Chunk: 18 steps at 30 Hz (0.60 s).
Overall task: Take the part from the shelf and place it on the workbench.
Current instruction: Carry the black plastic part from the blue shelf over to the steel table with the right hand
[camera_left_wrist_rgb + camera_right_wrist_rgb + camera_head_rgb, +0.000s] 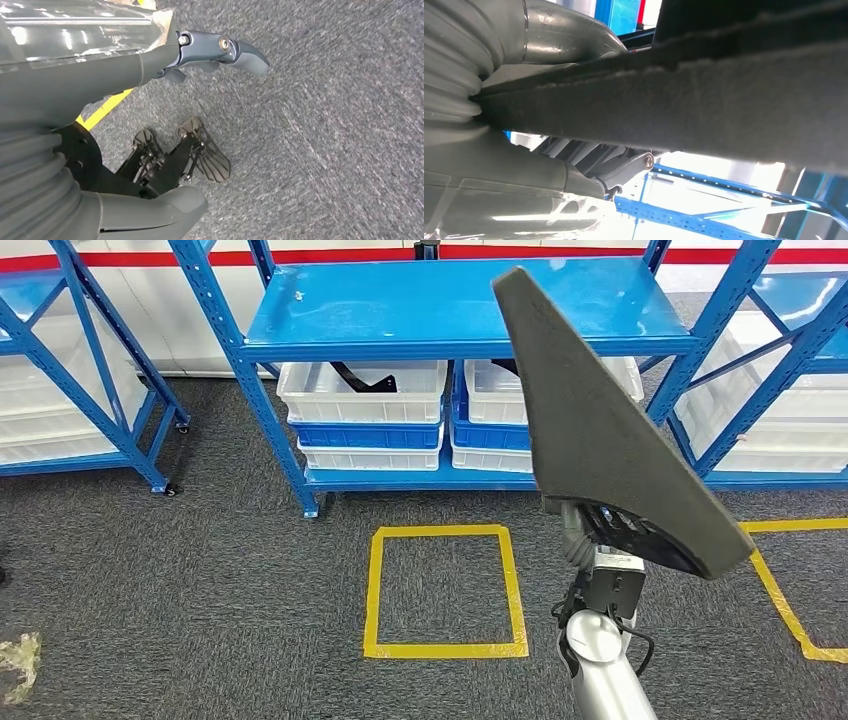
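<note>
Grey carpet, a yellow taped square, and blue shelving straight ahead with white bins on the lower level. The right hand is up in front of the shelf, fingers clamped on the part, a dark, flat triangular panel. Its long axis runs up and away from the hand, tip toward the top shelf. No workbench is in sight, so a turn looks due, and that raised tip needs room. The left hand hangs over the carpet, fingers spread, holding nothing.
</note>
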### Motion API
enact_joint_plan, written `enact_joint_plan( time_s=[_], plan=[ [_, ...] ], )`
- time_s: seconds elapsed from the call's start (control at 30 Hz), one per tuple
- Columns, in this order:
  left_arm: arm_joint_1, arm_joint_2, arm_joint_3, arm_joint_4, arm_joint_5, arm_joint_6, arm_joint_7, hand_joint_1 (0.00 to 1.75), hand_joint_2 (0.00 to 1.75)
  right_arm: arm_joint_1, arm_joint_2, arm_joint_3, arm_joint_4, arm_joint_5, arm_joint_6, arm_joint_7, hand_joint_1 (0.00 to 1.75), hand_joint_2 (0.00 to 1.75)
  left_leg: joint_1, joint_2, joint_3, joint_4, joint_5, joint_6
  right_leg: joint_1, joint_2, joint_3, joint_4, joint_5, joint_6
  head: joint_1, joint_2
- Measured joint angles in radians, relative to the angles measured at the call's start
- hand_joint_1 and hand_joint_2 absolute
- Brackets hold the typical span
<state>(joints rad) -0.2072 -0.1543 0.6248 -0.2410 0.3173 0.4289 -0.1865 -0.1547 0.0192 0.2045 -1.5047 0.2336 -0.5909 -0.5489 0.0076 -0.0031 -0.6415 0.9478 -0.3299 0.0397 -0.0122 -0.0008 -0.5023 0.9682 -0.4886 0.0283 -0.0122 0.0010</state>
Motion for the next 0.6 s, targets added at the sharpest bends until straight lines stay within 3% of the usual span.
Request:
enact_joint_plan(
  time_s=[0.07,0.13,0.2,0.23,0.27,0.33,0.37,0.4,0.43,0.47,0.53,0.6],
  plan=[
    [-0.001,-0.004,0.000,0.000,0.000,-0.001,0.000,0.00,1.75,0.003,-0.007,0.000,-0.001,-0.002,0.000,-0.002,1.73,1.75,0.008,0.000,0.023,-0.046,0.020,0.007,0.006,0.000,-0.011,0.022,-0.021,0.002,0.000,0.000],
    [-0.002,-0.008,-0.001,0.000,-0.001,-0.002,0.000,0.00,1.75,0.007,-0.016,0.001,-0.002,-0.005,0.000,-0.004,1.73,1.75,0.015,-0.002,0.027,-0.067,0.033,0.004,0.001,0.002,-0.060,0.125,-0.078,0.001,0.001,0.000],
    [-0.001,-0.011,-0.001,0.000,-0.001,-0.004,0.001,0.00,1.75,0.014,-0.024,0.001,-0.001,-0.007,0.000,-0.004,1.73,1.75,0.022,-0.009,0.014,-0.065,0.040,-0.005,-0.011,0.002,-0.114,0.237,-0.122,0.014,0.001,0.000],
    [0.000,-0.013,-0.001,0.000,-0.001,-0.004,0.001,0.00,1.75,0.017,-0.027,0.001,-0.001,-0.008,0.000,-0.004,1.73,1.75,0.027,-0.014,0.005,-0.061,0.043,-0.013,-0.019,0.002,-0.119,0.249,-0.123,0.028,0.001,0.000],
    [0.000,-0.014,-0.001,0.000,-0.001,-0.004,0.001,0.00,1.75,0.020,-0.030,0.001,-0.001,-0.008,0.000,-0.004,1.73,1.75,0.035,-0.020,-0.006,-0.053,0.045,-0.022,-0.028,0.002,-0.103,0.218,-0.107,0.046,0.001,0.000],
    [0.000,-0.014,-0.002,0.000,-0.001,-0.004,0.001,0.00,1.75,0.022,-0.034,0.001,0.000,-0.009,0.000,-0.004,1.73,1.75,0.048,-0.035,-0.033,-0.021,0.043,-0.048,-0.047,0.016,-0.041,0.103,-0.063,0.085,0.002,0.000],
    [0.000,-0.014,-0.004,0.000,-0.003,-0.003,0.003,0.00,1.75,0.025,-0.035,0.001,0.000,-0.009,-0.002,-0.005,1.73,1.75,0.052,-0.043,-0.047,0.002,0.038,-0.062,-0.055,0.029,-0.025,0.068,-0.051,0.090,0.003,0.000],
    [-0.001,-0.012,-0.006,0.000,-0.005,-0.003,0.004,0.00,1.75,0.030,-0.036,0.001,0.000,-0.009,-0.003,-0.006,1.73,1.75,0.051,-0.049,-0.061,0.019,0.035,-0.073,-0.060,0.040,-0.020,0.059,-0.048,0.084,0.002,0.000],
    [0.000,-0.011,-0.009,-0.001,-0.007,-0.003,0.006,0.00,1.75,0.035,-0.037,0.001,0.000,-0.009,-0.004,-0.007,1.73,1.75,0.049,-0.054,-0.069,0.028,0.033,-0.081,-0.061,0.045,-0.028,0.075,-0.052,0.071,-0.001,0.000],
    [0.000,-0.010,-0.012,-0.001,-0.009,-0.002,0.009,0.00,1.75,0.039,-0.038,0.001,-0.001,-0.009,-0.005,-0.009,1.73,1.75,0.050,-0.059,-0.075,0.032,0.034,-0.086,-0.062,0.042,-0.032,0.082,-0.051,0.054,-0.004,0.000],
    [0.003,-0.009,-0.016,0.000,-0.011,-0.001,0.013,0.00,1.75,0.044,-0.039,0.000,-0.002,-0.009,-0.005,-0.010,1.73,1.75,0.051,-0.053,-0.084,0.037,0.030,-0.089,-0.058,0.026,-0.039,0.093,-0.046,0.036,-0.012,0.000],
    [0.005,-0.008,-0.018,0.001,-0.012,0.000,0.016,0.00,1.75,0.046,-0.039,0.000,-0.004,-0.009,-0.005,-0.010,1.73,1.75,0.048,-0.025,-0.119,0.120,-0.031,-0.083,-0.050,0.011,-0.046,0.094,-0.038,0.021,-0.016,0.000]
  ],
)
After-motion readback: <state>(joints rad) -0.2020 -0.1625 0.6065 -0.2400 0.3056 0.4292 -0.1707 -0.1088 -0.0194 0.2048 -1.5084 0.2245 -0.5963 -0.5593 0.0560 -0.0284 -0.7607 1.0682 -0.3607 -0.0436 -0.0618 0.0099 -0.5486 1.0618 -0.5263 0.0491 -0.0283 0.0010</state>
